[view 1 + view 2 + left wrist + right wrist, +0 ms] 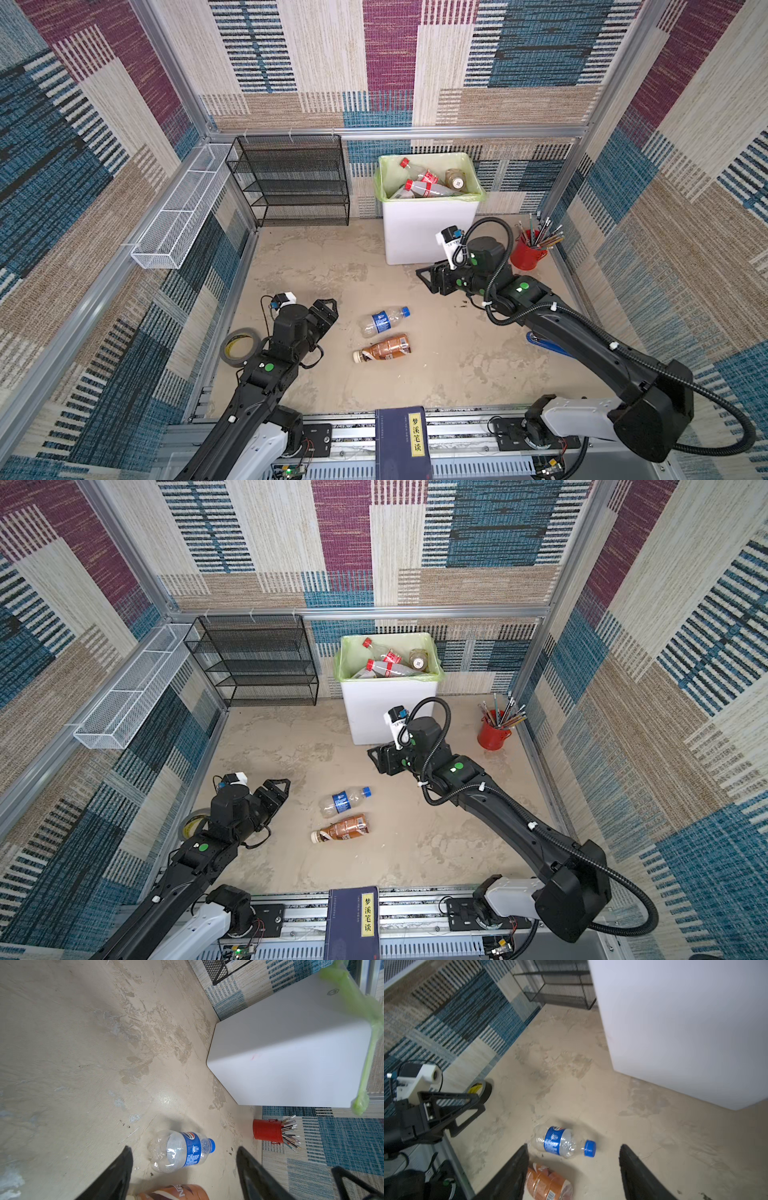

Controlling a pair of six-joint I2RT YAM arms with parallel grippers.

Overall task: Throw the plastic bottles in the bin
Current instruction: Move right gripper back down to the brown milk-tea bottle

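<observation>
Near the lower centre of both top views, two plastic bottles lie on their sides on a mottled beige surface [436, 374]. One is a clear, dented plastic bottle with a blue label and blue cap [384, 321]. Just below it lies a brown-amber plastic bottle with a white cap [384, 348].

Toward the upper centre stands a tall white rectangular plastic bin with a light green bag over its rim [428, 237]. It already holds a heap of clear red-capped bottles [424, 187] reaching near the rim.

To the left of the two loose bottles, the left gripper [327, 309] has its jaws partly spread and holds nothing. To the right of centre, close to the bin's front wall, the right gripper [424, 277] is likewise partly spread and empty.

Several things could go wrong from here:
- Both wrist views look at the same blue-capped bottle, so two reaches at once could make the arms collide.
- The thin, round bottle may roll or skid from a closing jaw, or crumple and slip.
- A descending finger could knock the amber bottle aside.
- A bottle dropped onto the full heap may bounce back out.
- The right arm, being so near, could bump the bin.
</observation>
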